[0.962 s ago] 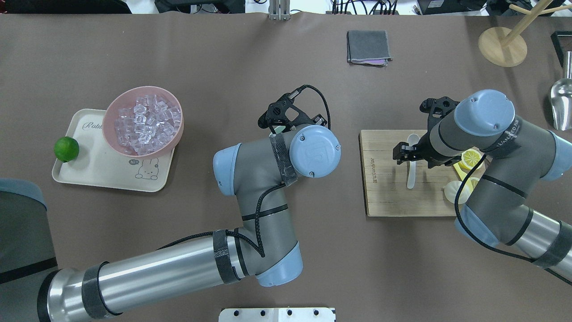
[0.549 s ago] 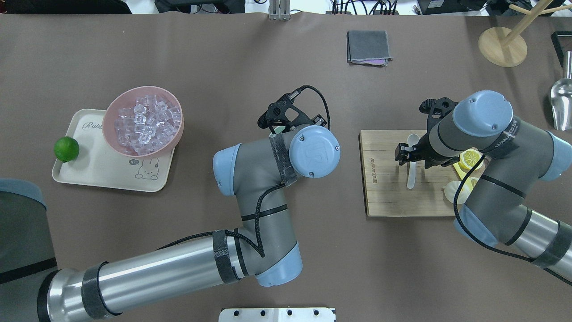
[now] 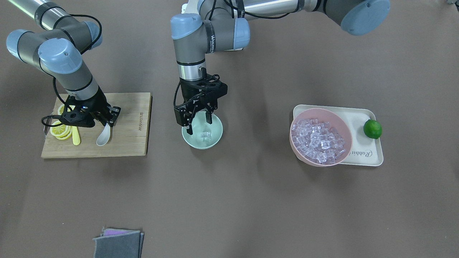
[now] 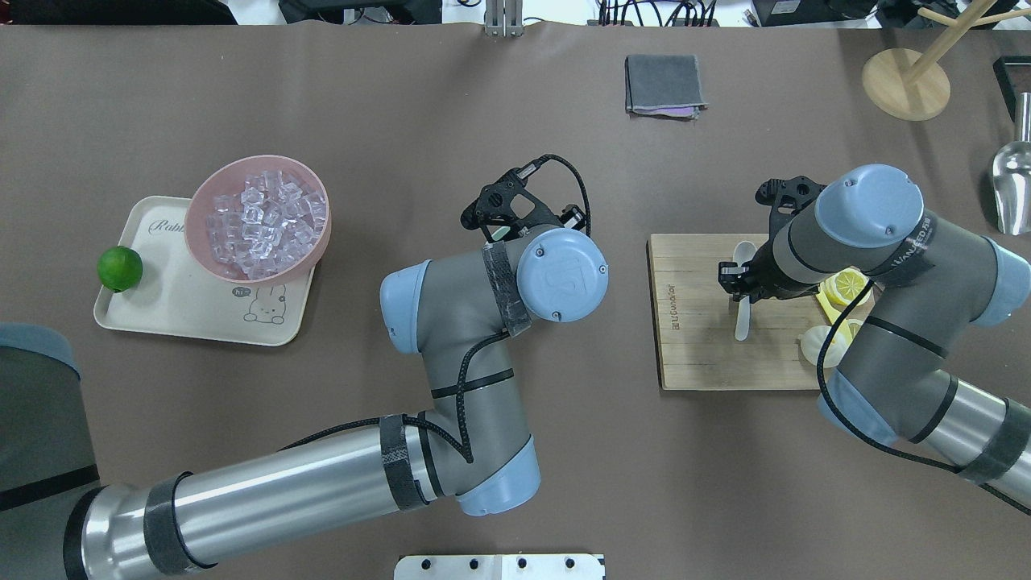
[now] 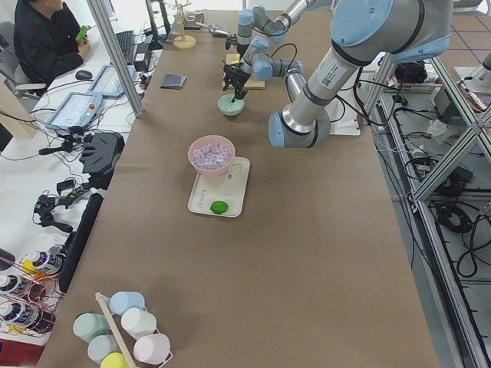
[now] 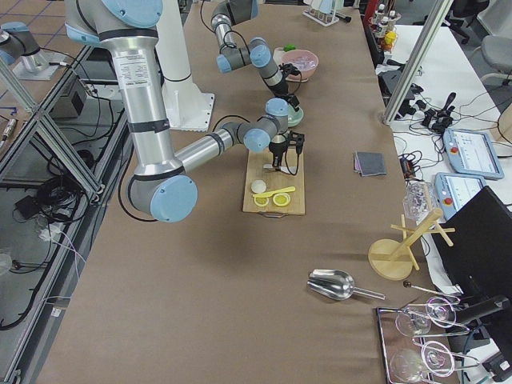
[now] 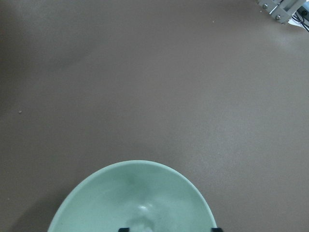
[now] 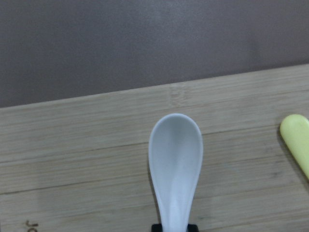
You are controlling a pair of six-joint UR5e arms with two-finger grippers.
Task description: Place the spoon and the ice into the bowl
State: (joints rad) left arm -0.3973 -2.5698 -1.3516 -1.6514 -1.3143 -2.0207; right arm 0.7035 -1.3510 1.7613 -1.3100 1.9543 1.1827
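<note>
From across the table [image 3: 251, 200], the left fingers [image 3: 182, 118] hang spread and released over the bowl [image 3: 215, 138], which stands on the table. One ice cube [image 3: 205, 135] lies inside it. From overhead, the right fingers [image 4: 727, 283] sit at the spoon [image 4: 742, 318], which lies on the cutting board [image 4: 693, 346]. In the right wrist view they are clenched on the spoon's handle, with the scoop pointing away.
</note>
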